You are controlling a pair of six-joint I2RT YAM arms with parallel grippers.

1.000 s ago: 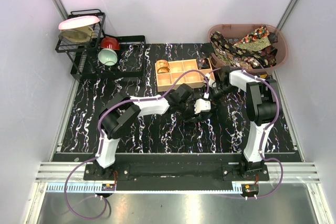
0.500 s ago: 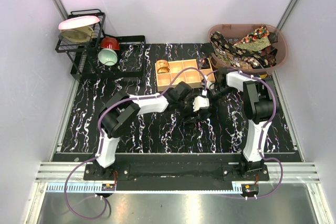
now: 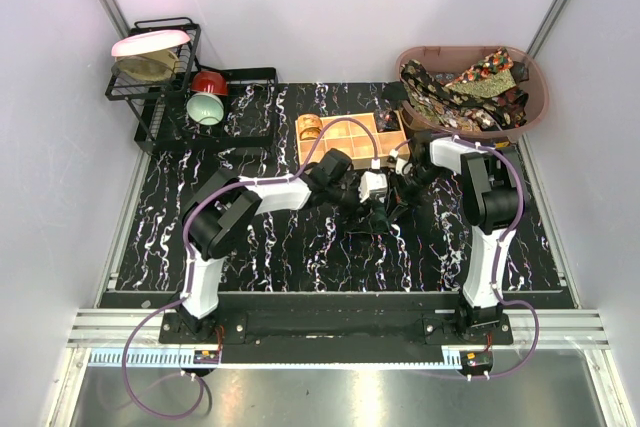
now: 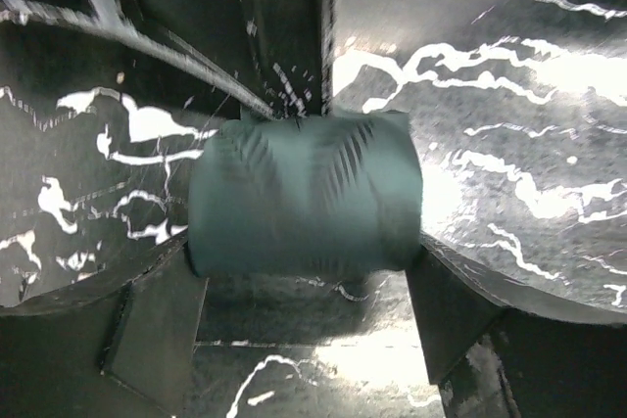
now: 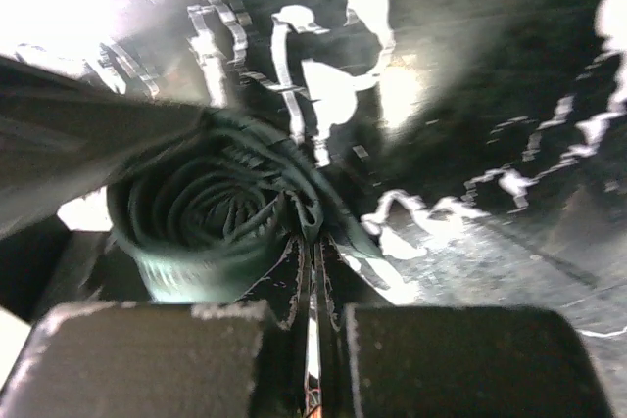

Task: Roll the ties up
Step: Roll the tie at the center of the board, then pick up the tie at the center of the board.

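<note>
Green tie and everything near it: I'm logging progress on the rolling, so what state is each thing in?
green tie: rolled into a coil, lying on the table.
left claw: open, straddling the coil.
right claw: shut, pinching the coil's outer layer.
box: one corner compartment holds a gold roll.
basket: full of loose, unrolled ties.
</note>
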